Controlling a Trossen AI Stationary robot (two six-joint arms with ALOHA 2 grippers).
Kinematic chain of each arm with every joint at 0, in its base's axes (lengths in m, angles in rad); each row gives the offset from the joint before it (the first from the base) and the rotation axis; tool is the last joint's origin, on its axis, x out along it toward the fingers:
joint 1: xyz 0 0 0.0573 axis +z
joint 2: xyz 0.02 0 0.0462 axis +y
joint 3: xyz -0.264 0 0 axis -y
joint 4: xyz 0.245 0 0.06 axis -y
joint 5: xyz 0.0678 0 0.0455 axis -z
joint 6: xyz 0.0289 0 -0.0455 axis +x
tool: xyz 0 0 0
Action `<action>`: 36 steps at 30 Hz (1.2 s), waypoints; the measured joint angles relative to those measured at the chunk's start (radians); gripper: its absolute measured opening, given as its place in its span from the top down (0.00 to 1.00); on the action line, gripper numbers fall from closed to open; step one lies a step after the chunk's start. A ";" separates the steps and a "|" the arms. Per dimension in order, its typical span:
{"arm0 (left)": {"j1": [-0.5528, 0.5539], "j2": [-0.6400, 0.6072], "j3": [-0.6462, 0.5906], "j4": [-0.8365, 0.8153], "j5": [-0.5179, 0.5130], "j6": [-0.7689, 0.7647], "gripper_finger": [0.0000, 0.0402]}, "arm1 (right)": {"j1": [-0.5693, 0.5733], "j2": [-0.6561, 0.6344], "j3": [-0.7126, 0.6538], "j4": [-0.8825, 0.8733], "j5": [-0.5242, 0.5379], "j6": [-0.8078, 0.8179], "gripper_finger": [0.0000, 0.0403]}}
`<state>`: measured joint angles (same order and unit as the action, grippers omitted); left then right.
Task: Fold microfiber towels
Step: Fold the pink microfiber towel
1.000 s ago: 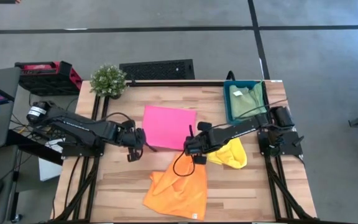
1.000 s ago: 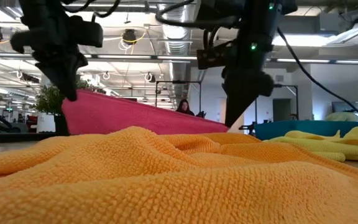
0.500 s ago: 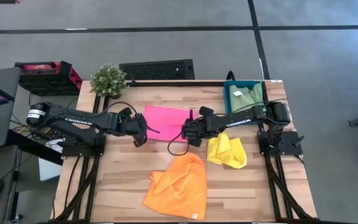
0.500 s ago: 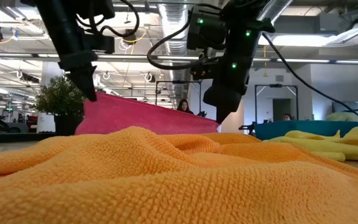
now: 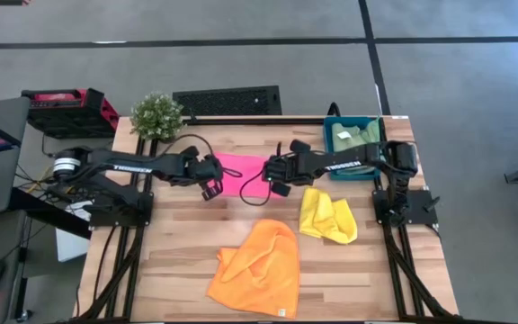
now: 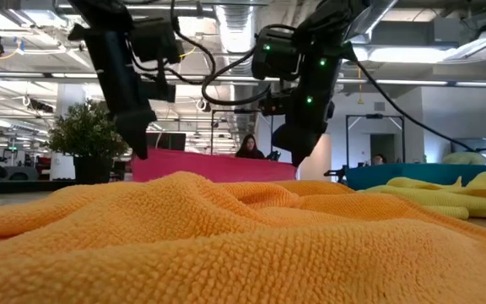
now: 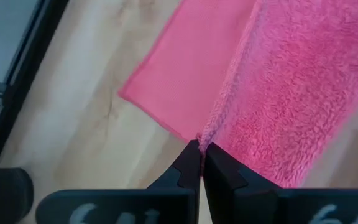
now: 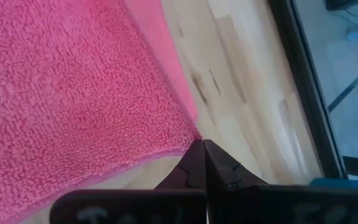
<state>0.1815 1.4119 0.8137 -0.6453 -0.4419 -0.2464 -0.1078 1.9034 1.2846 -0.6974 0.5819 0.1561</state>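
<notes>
Now the hot pink square microfiber towel lies near the small green potted plant, its long axis running across the wooden surface between the two arms. The left tool is clenched on its left near corner and the right tool on its right near corner, each equally close and with the cloth's body on the plant side. Against half a second ago, both tools have carried that edge farther toward the plant, so the pink shows as a narrower strip.

pink towel half-folded, mid-table | orange crumpled | yellow crumpled | green binned
</notes>
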 joint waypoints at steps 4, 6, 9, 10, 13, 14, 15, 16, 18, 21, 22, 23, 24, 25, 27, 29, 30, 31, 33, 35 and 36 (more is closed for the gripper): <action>0.031 0.024 0.000 0.015 0.000 0.022 1.00 | -0.026 0.000 0.000 0.004 -0.010 -0.008 0.99; 0.043 0.027 0.001 0.020 0.000 0.022 1.00 | -0.036 0.005 0.001 0.008 -0.016 -0.008 0.99; 0.060 0.029 0.001 0.025 0.000 0.026 1.00 | -0.048 0.015 0.001 0.009 -0.024 -0.007 0.98; 0.062 0.029 0.001 0.028 0.000 0.026 1.00 | -0.052 0.014 0.001 0.011 -0.024 -0.008 0.97; 0.071 0.029 0.001 0.043 -0.007 0.026 1.00 | -0.066 0.020 0.002 0.022 -0.043 -0.029 0.94; 0.073 0.029 0.001 0.049 -0.011 0.026 0.99 | -0.067 0.026 0.002 0.025 -0.056 -0.043 0.93; 0.075 0.029 0.001 0.050 -0.012 0.031 0.99 | -0.069 0.030 0.001 0.029 -0.062 -0.054 0.91; 0.076 0.029 0.001 0.051 -0.011 0.041 0.97 | -0.073 0.031 0.000 0.028 -0.067 -0.058 0.90; 0.077 0.029 0.001 0.058 -0.013 0.057 0.93 | -0.073 0.031 0.000 0.028 -0.070 -0.059 0.87; 0.082 0.029 0.000 0.064 -0.016 0.059 0.86 | -0.078 0.031 0.000 0.030 -0.067 -0.059 0.82; 0.084 0.029 0.001 0.067 -0.016 0.059 0.83 | -0.079 0.031 0.000 0.034 -0.061 -0.060 0.80; 0.087 0.029 0.001 0.070 -0.017 0.061 0.80 | -0.080 0.031 0.000 0.037 -0.057 -0.060 0.78; 0.089 0.029 0.000 0.075 -0.017 0.068 0.77 | -0.083 0.031 0.000 0.038 -0.056 -0.060 0.75; 0.092 0.029 0.000 0.081 -0.017 0.075 0.74 | -0.086 0.031 0.000 0.040 -0.056 -0.060 0.73; 0.093 0.029 0.000 0.090 -0.018 0.087 0.69 | -0.089 0.031 0.000 0.041 -0.056 -0.060 0.68; 0.093 0.029 0.001 0.089 -0.012 0.102 0.66 | -0.093 0.031 0.001 0.038 -0.058 -0.060 0.64; 0.093 0.029 0.003 0.086 0.002 0.122 0.64 | -0.091 0.030 0.004 0.028 -0.061 -0.055 0.62; 0.084 0.025 0.004 0.087 0.025 0.151 0.63 | -0.091 0.027 0.008 0.014 -0.064 -0.047 0.60; 0.064 0.011 0.005 0.080 0.100 0.216 0.62 | -0.086 0.016 0.020 -0.019 -0.075 -0.035 0.58; 0.038 -0.003 0.006 0.047 0.203 0.279 0.61 | -0.072 -0.009 0.023 -0.048 -0.109 -0.033 0.56; 0.023 -0.010 0.005 0.023 0.253 0.302 0.61 | -0.060 -0.019 0.023 -0.050 -0.125 -0.033 0.55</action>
<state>0.2042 1.4023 0.8191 -0.6222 -0.1893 0.0554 -0.1676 1.8847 1.3071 -0.7475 0.4570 0.1230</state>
